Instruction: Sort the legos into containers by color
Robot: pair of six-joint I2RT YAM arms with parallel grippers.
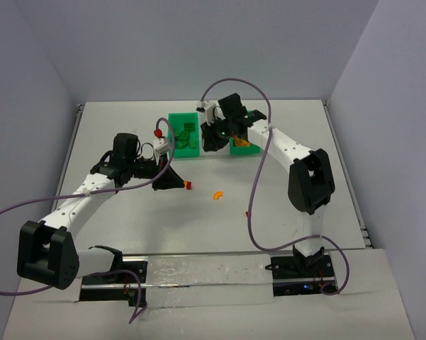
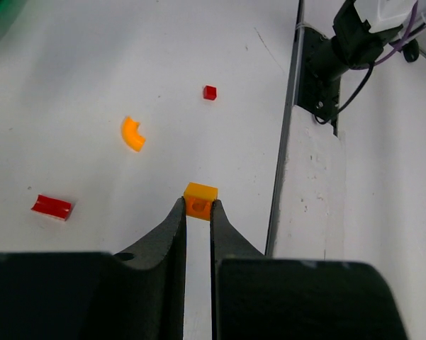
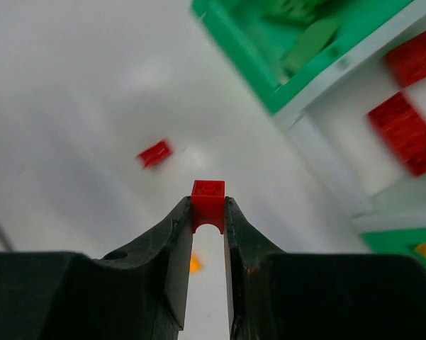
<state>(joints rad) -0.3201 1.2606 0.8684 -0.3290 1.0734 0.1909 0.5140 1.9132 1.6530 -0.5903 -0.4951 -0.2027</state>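
My left gripper (image 2: 198, 207) is shut on a small orange brick (image 2: 200, 199) and holds it above the table; in the top view it (image 1: 174, 182) sits beside a flat red brick (image 1: 189, 185). That red brick (image 2: 52, 206), an orange curved piece (image 2: 132, 133) and a tiny red cube (image 2: 210, 92) lie on the table. My right gripper (image 3: 208, 212) is shut on a small red brick (image 3: 208, 197) and hovers by the row of containers (image 1: 184, 136). The green bin (image 3: 269, 78) holds green pieces. The white bin (image 3: 340, 134) holds red bricks (image 3: 404, 131).
The right green bin (image 1: 241, 147) holds orange pieces. The orange curved piece (image 1: 217, 194) and the tiny red bit (image 1: 247, 213) lie between the arms. The right arm's base (image 2: 322, 67) stands past the table's seam. Grey walls close the back and sides.
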